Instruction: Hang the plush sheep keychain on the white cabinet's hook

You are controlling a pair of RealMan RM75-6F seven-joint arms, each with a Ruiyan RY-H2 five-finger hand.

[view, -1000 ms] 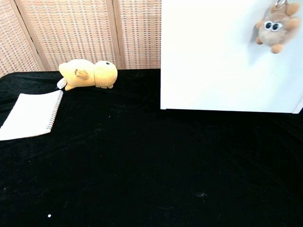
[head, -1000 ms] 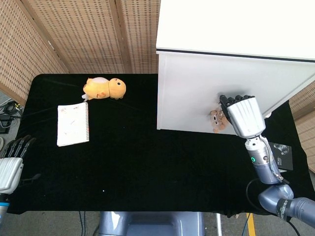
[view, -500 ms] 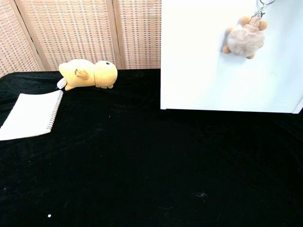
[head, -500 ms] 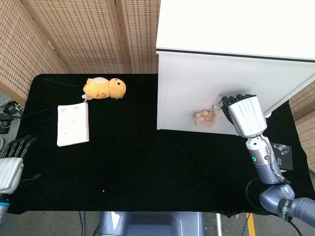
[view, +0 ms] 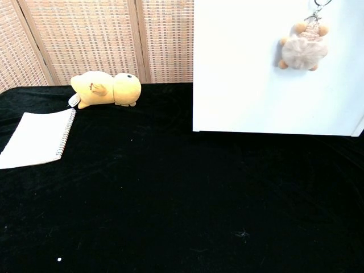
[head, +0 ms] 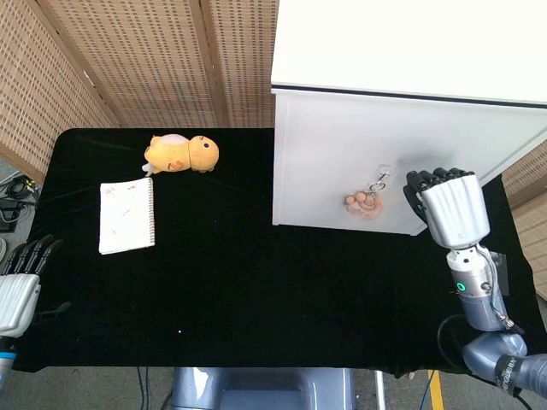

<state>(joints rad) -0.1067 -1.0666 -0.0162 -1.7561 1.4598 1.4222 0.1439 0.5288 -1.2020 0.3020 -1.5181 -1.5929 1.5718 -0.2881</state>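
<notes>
1. Right hand [head: 448,205] has drawn away to the right since the earlier frames; it no longer touches the plush sheep keychain [head: 364,201] and now sits beside the white cabinet [head: 402,102], near its lower right corner.
2. Its fingers [head: 427,179] have released the toy and grasp nothing; whether they are spread or curled cannot be told from behind.
3. Keychain hangs by its metal ring from the hook [head: 383,177] on the cabinet's front face, and has swung back rightward from half a second ago. In the chest view its back faces the camera [view: 303,48].
4. Left hand [head: 20,278] remains at the desk's [head: 256,282] left edge, fingers extended, empty.
5. Yellow plush toy [head: 182,154] and spiral notebook [head: 126,215] lie unchanged on the desk's left part, near each other but apart.
</notes>
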